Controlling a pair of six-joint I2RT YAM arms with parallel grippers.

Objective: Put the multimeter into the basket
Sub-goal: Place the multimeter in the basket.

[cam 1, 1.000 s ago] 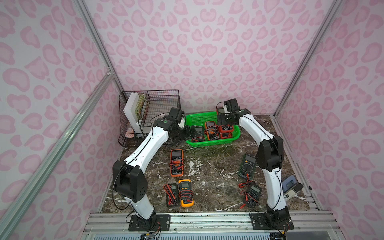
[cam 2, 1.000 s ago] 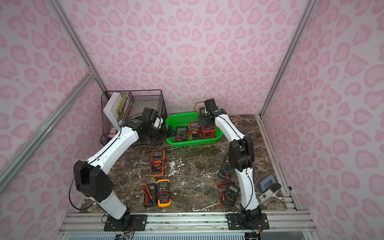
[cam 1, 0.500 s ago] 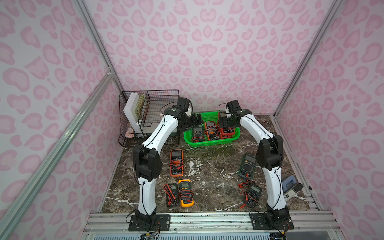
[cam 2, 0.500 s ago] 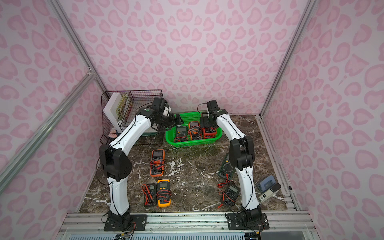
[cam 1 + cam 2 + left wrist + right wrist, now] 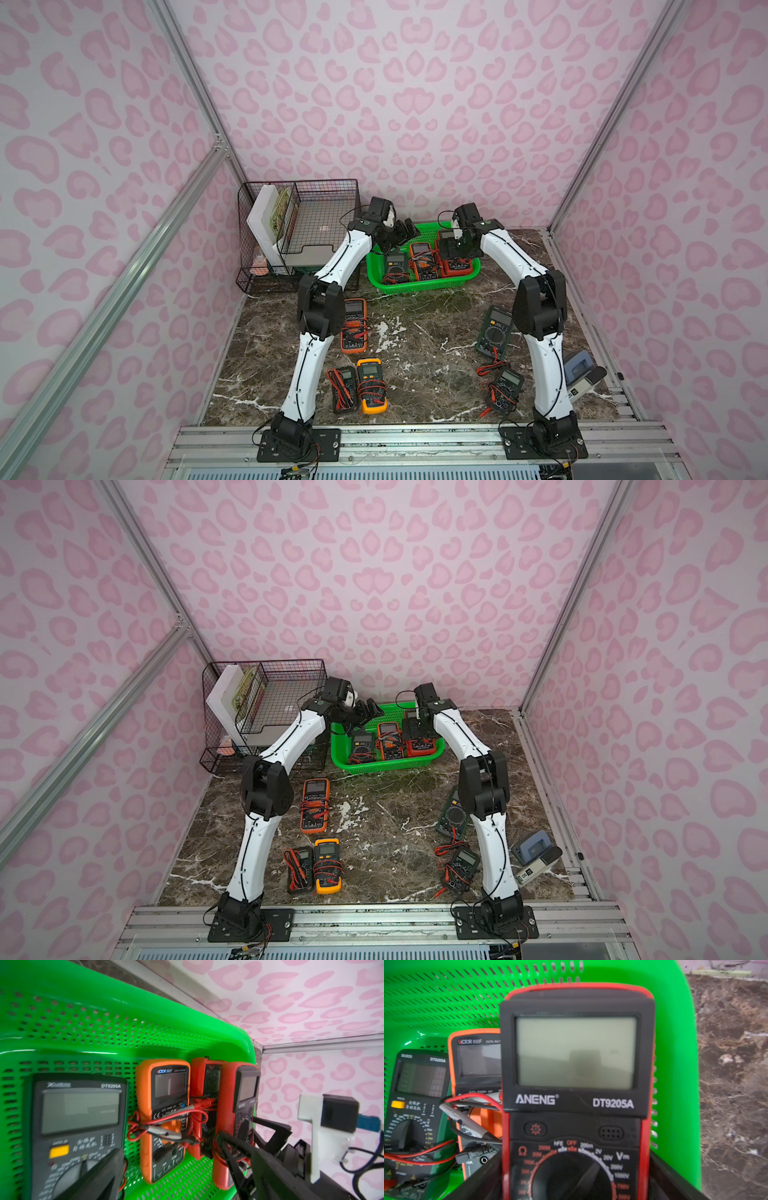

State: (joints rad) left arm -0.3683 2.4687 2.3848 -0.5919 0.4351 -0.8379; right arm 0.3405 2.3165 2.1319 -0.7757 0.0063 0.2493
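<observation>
The green basket [image 5: 419, 286] [image 5: 386, 767] stands at the back of the marble table. Four multimeters lie in it: a black one [image 5: 395, 264] [image 5: 79, 1113], an orange one [image 5: 422, 259] [image 5: 166, 1093] and two red-cased ones, one leaning at the right end. My right gripper [image 5: 453, 249] [image 5: 575, 1167] is open, its fingers straddling the leaning red multimeter's dial end, with a sliver of green showing beside one finger. My left gripper [image 5: 405, 235] [image 5: 167, 1145] hangs open over the basket's left end with nothing between its fingers.
A black wire rack [image 5: 299, 232] with a white board stands left of the basket. Several more multimeters lie on the table: orange [image 5: 354, 324], yellow [image 5: 372, 386], small black [image 5: 345, 388], green [image 5: 494, 332], black [image 5: 505, 388]. A blue-grey device [image 5: 579, 368] sits at the right edge.
My left arm has swung its elbow inward and carried its open gripper rightward from beside the rack to above the basket's left end. The right arm has barely moved.
</observation>
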